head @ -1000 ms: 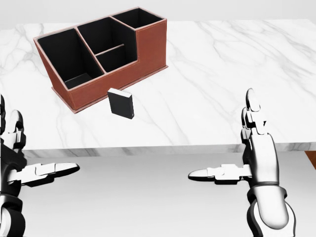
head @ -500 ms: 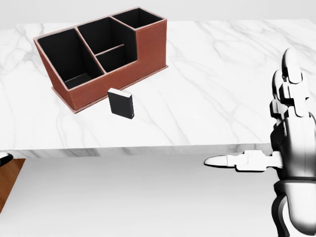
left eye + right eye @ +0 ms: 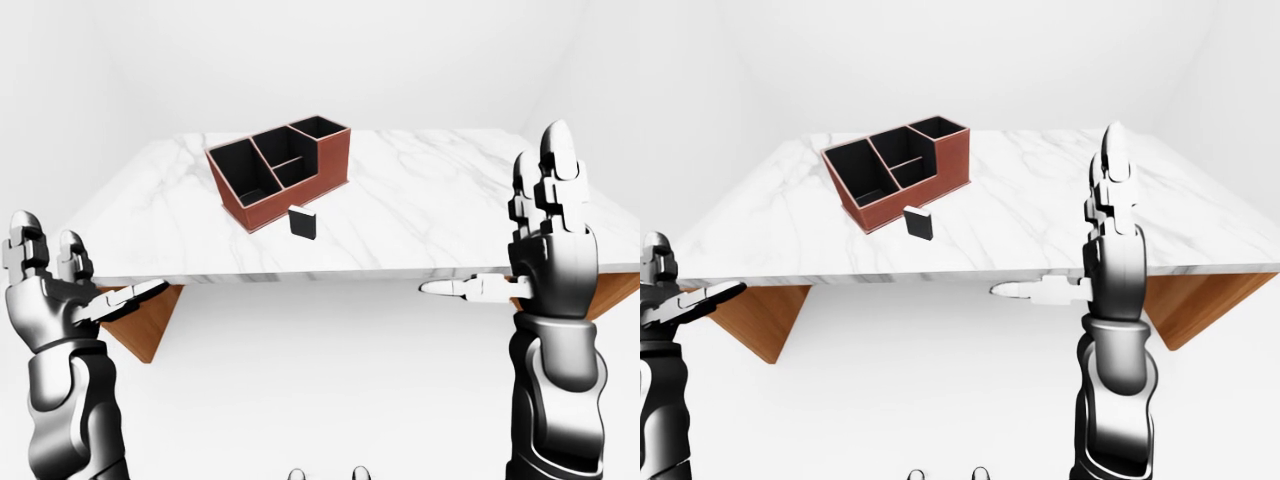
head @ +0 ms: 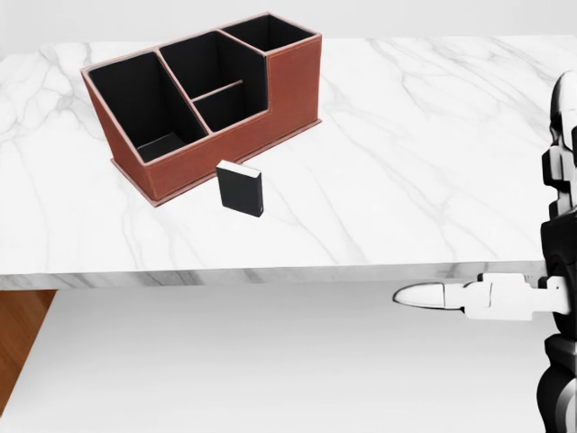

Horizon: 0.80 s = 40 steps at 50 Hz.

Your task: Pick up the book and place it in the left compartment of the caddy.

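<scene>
**Desk:** What is nearest the cameras?

**Photographer:** Both hands, raised short of the marble table (image 4: 433,162). In the left-eye view the left hand (image 3: 55,290) sits at 8 o'clock, its fingers (image 3: 128,296) spread apart and holding nothing. The right hand (image 3: 545,250) stands at 3 o'clock, fingers upright, thumb thrust toward 9 o'clock, likewise open and empty. Neither touches the table.

**Desk:** And the book?

**Photographer:** The small black book (image 4: 240,188) stands upright on the marble, near the table's closest edge, roughly at the head view's centre. It is just beside the caddy's near wall, at about 5 o'clock from the caddy's left compartment; whether they touch I cannot tell.

**Desk:** Farther off?

**Photographer:** The brown leather-look caddy (image 4: 279,99), black-lined, set at an angle at 11 o'clock in the head view. Its large left compartment (image 4: 135,104) is empty. The table's wooden supports (image 3: 1195,305) show beneath the slab in the right-eye view.

**Desk:** Changes from half a second ago?

**Photographer:** In the head view the whole picture has slid slightly right, so the camera moved; book and caddy keep their relation. The right hand now sits farther toward 3 o'clock, partly cut off by the edge.

**Desk:** Any writing?

**Photographer:** None legible on book or caddy.
</scene>
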### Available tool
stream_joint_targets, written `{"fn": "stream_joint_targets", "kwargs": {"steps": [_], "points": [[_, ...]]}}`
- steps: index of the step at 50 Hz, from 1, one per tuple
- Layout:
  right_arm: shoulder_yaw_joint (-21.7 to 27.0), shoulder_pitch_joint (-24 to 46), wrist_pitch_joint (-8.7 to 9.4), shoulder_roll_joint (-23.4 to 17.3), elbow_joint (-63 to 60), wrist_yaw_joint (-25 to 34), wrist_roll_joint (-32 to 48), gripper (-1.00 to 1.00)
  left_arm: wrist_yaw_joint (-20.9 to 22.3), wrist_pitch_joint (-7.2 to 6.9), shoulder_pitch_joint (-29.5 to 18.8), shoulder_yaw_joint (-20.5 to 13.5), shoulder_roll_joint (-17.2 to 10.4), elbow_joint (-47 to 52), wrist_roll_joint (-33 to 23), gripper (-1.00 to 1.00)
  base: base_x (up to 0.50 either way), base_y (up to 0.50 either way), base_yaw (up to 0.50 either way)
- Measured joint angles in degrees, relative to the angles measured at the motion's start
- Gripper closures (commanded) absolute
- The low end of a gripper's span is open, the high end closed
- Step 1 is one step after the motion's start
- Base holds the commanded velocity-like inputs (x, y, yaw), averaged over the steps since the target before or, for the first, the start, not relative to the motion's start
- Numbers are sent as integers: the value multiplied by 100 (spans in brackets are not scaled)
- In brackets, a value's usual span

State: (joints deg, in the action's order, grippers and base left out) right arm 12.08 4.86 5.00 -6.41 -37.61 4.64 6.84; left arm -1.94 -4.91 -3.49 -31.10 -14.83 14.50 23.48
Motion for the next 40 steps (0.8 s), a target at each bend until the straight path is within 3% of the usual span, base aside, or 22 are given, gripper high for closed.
{"fn": "stream_joint_targets", "kwargs": {"steps": [21, 33, 40], "points": [[-43, -55, 0, 77, -246, 61, -5, -100, 63, 94, 5, -78, -105, -208, 84, -100, 0, 50, 0], [-83, -98, 0, 111, -255, 67, -19, -100, 36, -9, 83, -115, -69, 53, 113, -100, 1, 50, 0], [-107, -132, 0, 137, -301, 105, -87, -100, 26, -9, 110, -163, -53, 189, 100, -100, 40, 32, 0]]}}
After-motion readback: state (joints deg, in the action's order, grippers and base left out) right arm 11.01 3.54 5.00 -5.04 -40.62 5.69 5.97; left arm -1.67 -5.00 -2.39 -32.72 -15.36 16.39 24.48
